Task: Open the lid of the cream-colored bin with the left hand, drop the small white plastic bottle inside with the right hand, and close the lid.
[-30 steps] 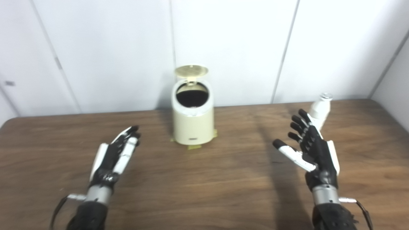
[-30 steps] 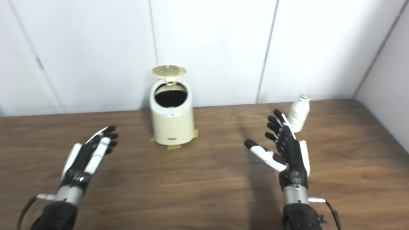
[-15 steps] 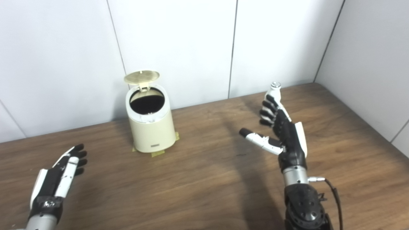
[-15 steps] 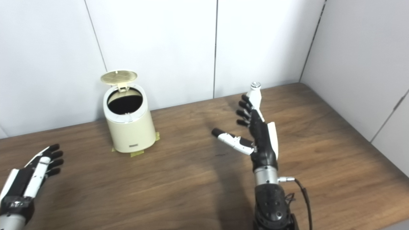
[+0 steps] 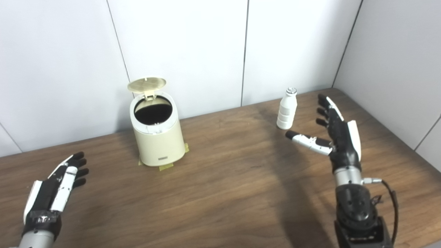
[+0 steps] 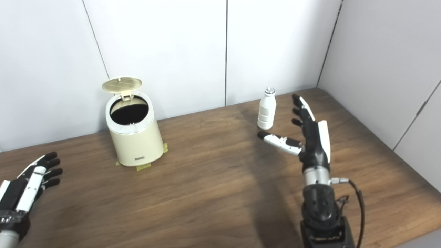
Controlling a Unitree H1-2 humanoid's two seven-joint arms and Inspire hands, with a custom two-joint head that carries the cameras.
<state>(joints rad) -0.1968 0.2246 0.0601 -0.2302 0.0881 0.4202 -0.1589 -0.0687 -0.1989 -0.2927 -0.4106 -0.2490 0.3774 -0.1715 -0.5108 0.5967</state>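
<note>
Bottle (image 5: pixel 286 109) stands upright just left of the right hand (image 5: pixel 336 137), which is spread and empty. Bin (image 5: pixel 156 137) lid's already up; left hand (image 5: pixel 51 193) is empty too, way off from the bottle

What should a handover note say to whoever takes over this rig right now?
Left hand: open, empty, low at the table's near left, away from the bin.
Right hand: open, empty, just right of the bottle, not touching it.
Cream bin: at the back, lid already up.
White bottle: upright on the table, right of the bin.
Done: lid opened. Left: grasp bottle, drop it in, close lid.
</note>
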